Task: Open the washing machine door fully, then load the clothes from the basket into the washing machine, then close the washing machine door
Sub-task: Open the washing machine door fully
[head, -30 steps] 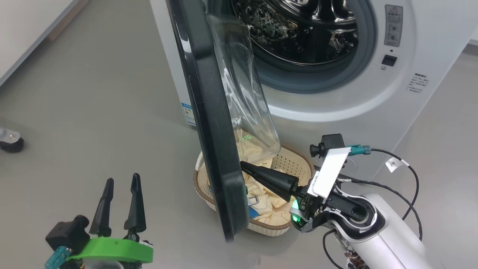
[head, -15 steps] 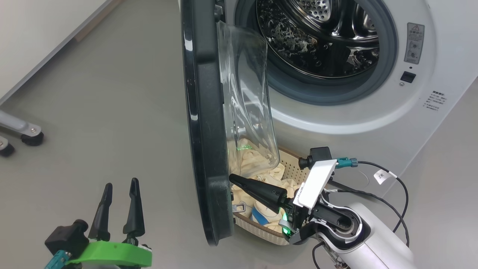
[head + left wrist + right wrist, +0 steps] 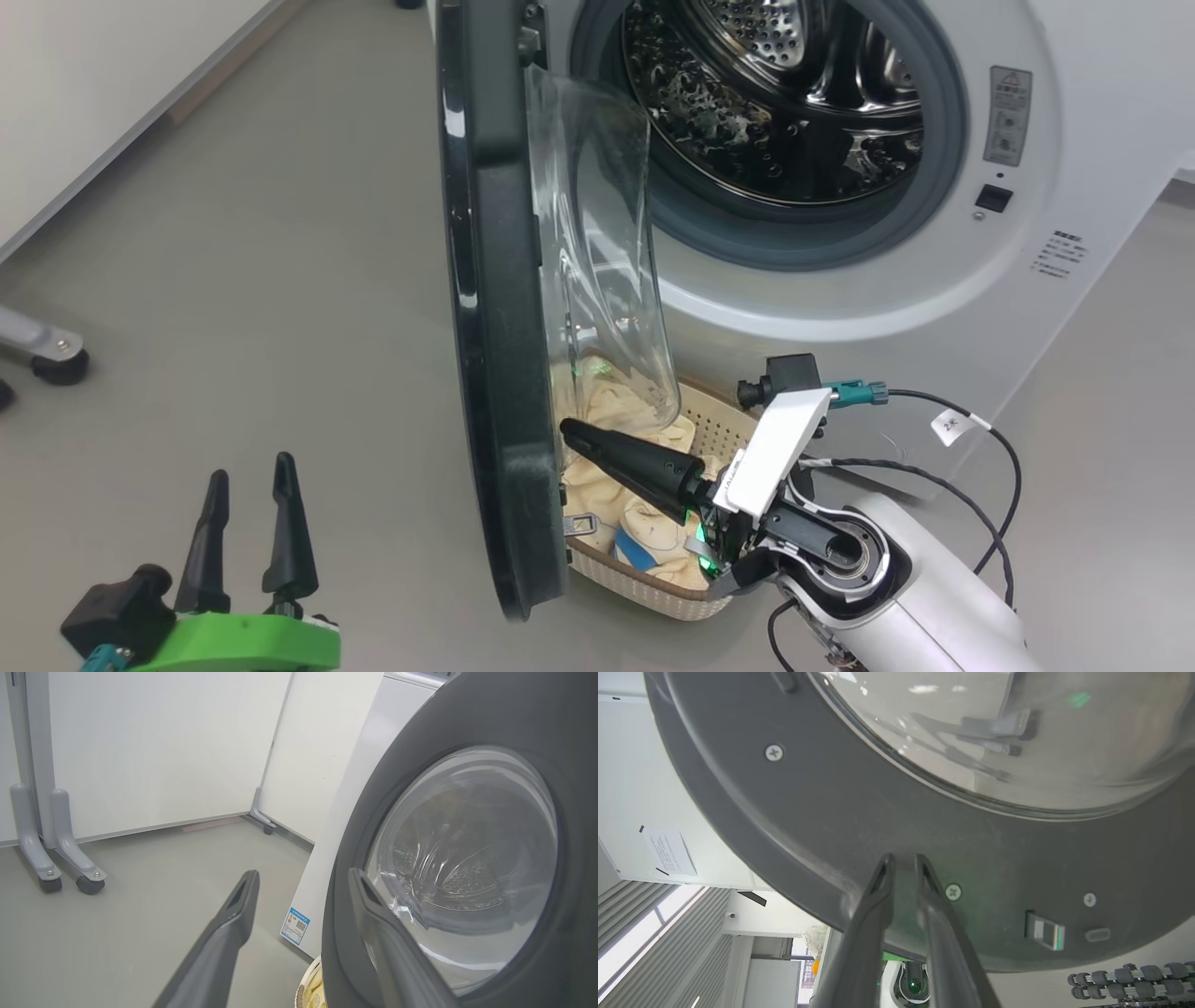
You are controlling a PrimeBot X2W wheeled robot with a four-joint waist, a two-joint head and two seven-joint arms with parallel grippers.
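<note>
The washing machine stands with its steel drum exposed. The washing machine door stands edge-on to me, swung out from the front, its glass bowl facing the drum. Below it sits the basket with cream clothes inside. My right gripper reaches over the basket, fingers almost together and holding nothing. In the right wrist view the right gripper tips rest against the door's inner ring. My left gripper is open at the lower left, outside the door.
Grey floor spreads left of the door. Castered stand legs sit at the far left, also castered legs before white panels. A blue label marks the machine's side. Cables loop off my right wrist near the machine's front.
The head camera has shifted. The door has swung a little further out with the right fingertips against its inner face. The right fingers have parted slightly. The left gripper stays open.
</note>
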